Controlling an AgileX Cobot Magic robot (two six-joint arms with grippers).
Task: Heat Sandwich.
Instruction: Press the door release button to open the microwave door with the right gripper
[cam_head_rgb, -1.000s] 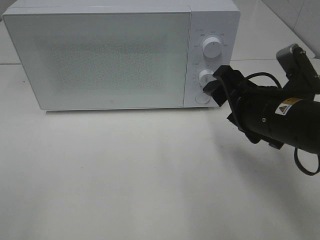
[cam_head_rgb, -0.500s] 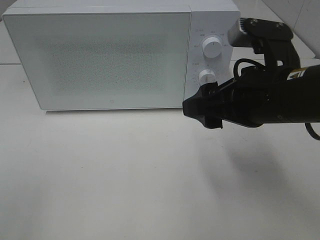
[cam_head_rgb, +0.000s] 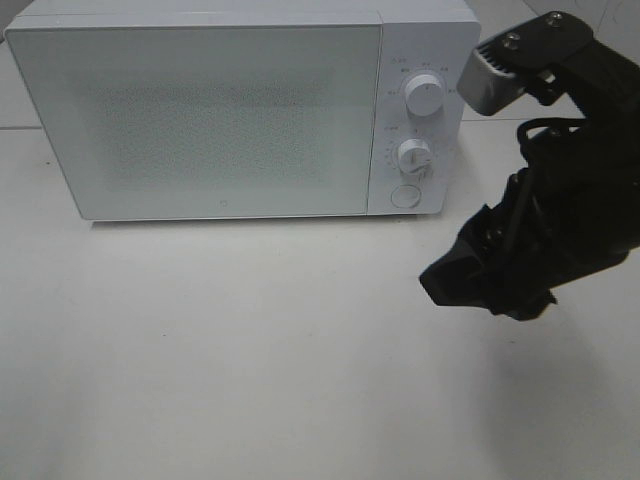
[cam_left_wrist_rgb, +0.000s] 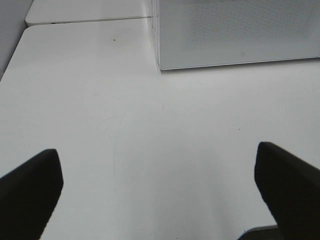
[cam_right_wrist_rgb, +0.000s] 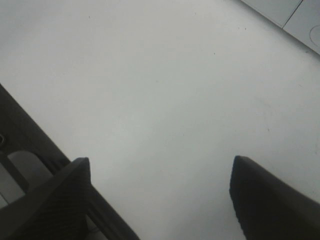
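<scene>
The microwave (cam_head_rgb: 200, 110) stood at the back of the white table (cam_head_rgb: 250, 380) with its door (cam_head_rgb: 195, 115) shut flush against the body. The control strip to the right of the door carried an upper dial (cam_head_rgb: 425, 96), a lower dial (cam_head_rgb: 413, 155) and a round button (cam_head_rgb: 405, 195) beneath them.

The sandwich was not seen in any of the three views. The door panel was speckled and cloudy, so whether the sandwich lay inside could not be told.

The right gripper (cam_head_rgb: 465, 285) hung over the table in front of the control strip, to the right of it and clear of the microwave. It touched neither dial. Its wrist view showed both fingers (cam_right_wrist_rgb: 50, 200) set wide apart with nothing between them but bare tabletop, and a corner of the microwave's front at the far edge of that view.

The left gripper (cam_left_wrist_rgb: 160, 195) did not appear in the high view. Its own wrist view showed its two dark fingers (cam_left_wrist_rgb: 30, 192) spread to their full width, empty, above bare table, facing the microwave's lower front corner and well apart from it.
</scene>
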